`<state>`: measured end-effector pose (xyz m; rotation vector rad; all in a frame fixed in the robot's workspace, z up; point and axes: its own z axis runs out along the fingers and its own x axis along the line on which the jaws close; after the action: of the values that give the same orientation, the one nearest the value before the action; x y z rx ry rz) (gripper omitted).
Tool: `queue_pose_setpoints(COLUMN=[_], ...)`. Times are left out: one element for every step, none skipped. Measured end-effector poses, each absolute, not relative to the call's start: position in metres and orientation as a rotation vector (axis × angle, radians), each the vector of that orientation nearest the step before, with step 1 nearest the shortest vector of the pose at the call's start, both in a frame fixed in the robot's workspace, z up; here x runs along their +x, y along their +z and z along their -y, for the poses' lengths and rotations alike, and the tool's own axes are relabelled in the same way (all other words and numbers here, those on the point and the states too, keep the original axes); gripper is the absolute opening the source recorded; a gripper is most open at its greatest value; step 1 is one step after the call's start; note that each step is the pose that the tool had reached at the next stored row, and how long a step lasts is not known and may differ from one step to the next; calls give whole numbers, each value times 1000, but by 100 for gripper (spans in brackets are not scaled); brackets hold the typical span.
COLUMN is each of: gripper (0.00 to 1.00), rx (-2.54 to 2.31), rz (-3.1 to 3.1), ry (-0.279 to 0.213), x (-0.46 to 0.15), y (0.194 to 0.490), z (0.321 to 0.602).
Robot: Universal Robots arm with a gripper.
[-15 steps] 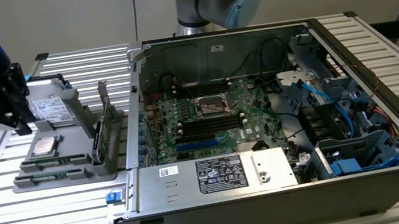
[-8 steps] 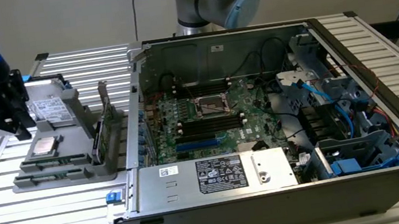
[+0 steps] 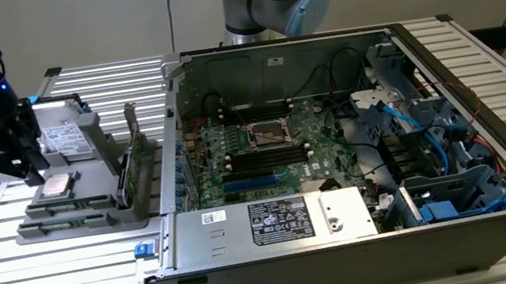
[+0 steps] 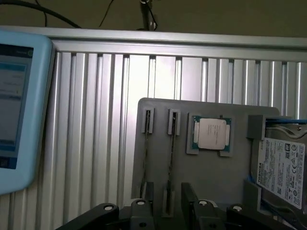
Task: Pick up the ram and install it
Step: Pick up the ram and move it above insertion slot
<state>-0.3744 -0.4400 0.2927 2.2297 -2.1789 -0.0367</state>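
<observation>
Two ram sticks stand on edge in slots of a grey holder (image 3: 97, 223), one (image 3: 71, 205) behind the other (image 3: 61, 227). From the wrist they are thin edge-on lines, one (image 4: 146, 158) beside the other (image 4: 171, 163). My gripper (image 3: 3, 166) hovers above the holder's side on the exterior view's left, over the processor chip (image 3: 55, 185). Its dark fingers (image 4: 188, 199) stand apart on either side of the second stick's line, open with nothing held (image 4: 168, 203). The open computer case (image 3: 170, 109) shows the motherboard (image 3: 316, 137) with black memory slots (image 3: 265, 156).
The holder also carries a square silvery processor chip (image 4: 211, 133), a labelled hard drive (image 4: 283, 167) and an upright expansion card (image 3: 134, 157). A blue-framed tablet (image 4: 19, 105) lies on the ribbed aluminium table (image 4: 96, 120). Cables and a drive cage (image 3: 456, 196) crowd the case's right.
</observation>
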Motion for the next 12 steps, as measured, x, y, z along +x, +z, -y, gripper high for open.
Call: queue_pose_setpoints(gripper=[36,36,36,36,36,36,36,36,36,36,36,36], rx=[2230,2230,2229,2229,2229,2229,2229,2229,2229,2229,2229,2228], rz=[2179,2179,2180,2180,2180,2180,2180,2180,2180,2180,2180,2181], ry=[-37,-37,-37,-37,-37,-37,-37,-37,-37,-37,-37,-37], x=[-374,-374,-374,-374,-373,-372,-372,-371,-369,-368,-367,-366], y=[291,289,287,285,284,282,280,278,276,274,273,271], z=[442,443,445,446,447,448,449,450,450,451,452,452])
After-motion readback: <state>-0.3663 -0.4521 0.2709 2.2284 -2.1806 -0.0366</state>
